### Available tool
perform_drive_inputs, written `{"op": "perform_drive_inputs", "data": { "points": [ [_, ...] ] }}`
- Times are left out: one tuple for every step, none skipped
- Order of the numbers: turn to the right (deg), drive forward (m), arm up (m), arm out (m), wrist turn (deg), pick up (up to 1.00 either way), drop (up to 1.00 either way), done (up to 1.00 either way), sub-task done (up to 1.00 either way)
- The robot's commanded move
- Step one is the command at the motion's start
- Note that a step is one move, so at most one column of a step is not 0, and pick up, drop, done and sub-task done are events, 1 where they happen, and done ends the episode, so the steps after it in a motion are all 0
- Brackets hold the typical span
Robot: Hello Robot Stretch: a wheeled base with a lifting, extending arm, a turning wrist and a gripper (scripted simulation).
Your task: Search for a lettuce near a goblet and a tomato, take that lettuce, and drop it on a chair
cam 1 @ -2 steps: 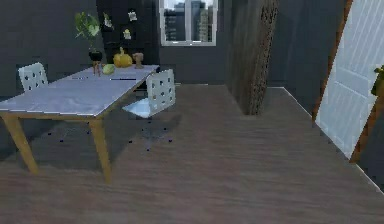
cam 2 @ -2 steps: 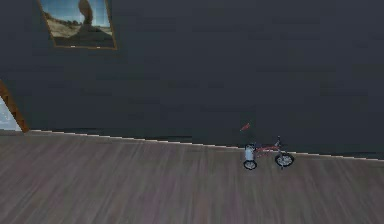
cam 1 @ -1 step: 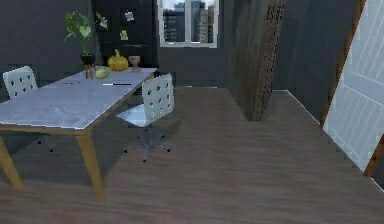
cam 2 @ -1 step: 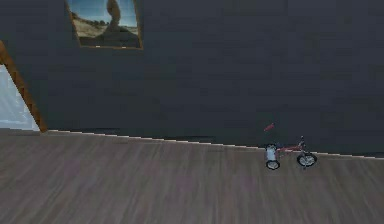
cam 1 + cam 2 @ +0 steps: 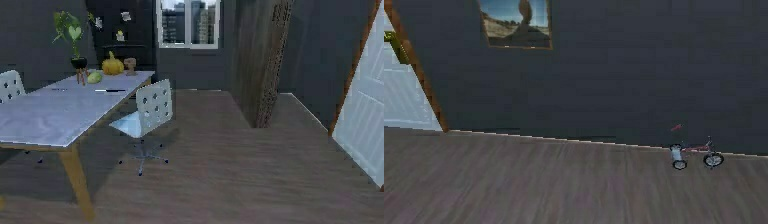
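Observation:
A long table (image 5: 50, 115) with a pale top and wooden legs stands at the forward view's left. At its far end lies a small pale green round blob (image 5: 94, 76), possibly the lettuce. Just left of it is a dark vessel (image 5: 79, 66) with a leafy plant (image 5: 70, 30) rising above it. Right of the green blob sits a yellow-orange rounded thing (image 5: 113, 66), then a small light brown cup (image 5: 130, 66). A white swivel chair (image 5: 146, 110) stands at the table's right side, and another white chair (image 5: 10, 86) at the far left.
Bare wooden floor lies ahead and to the right of the table. A window (image 5: 190, 22) is in the back wall, a wooden partition (image 5: 262, 60) beside it, and a white door (image 5: 365, 110) at the right. A framed picture (image 5: 517, 22) hangs on the dark side wall, with a small toy tricycle (image 5: 694, 154) on the floor to the right of it.

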Motion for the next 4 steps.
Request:
{"op": "perform_drive_inputs", "data": {
  "points": [
    [12.0, 0.00, 0.00, 0.00, 0.0, 0.00, 0.00, 0.00, 0.00],
    [0.0, 1.00, 0.00, 0.00, 0.0, 0.00, 0.00, 0.00, 0.00],
    [0.0, 0.35, 0.00, 0.00, 0.0, 0.00, 0.00, 0.00, 0.00],
    [-3.0, 0.00, 0.00, 0.00, 0.0, 0.00, 0.00, 0.00, 0.00]
  ]
}}
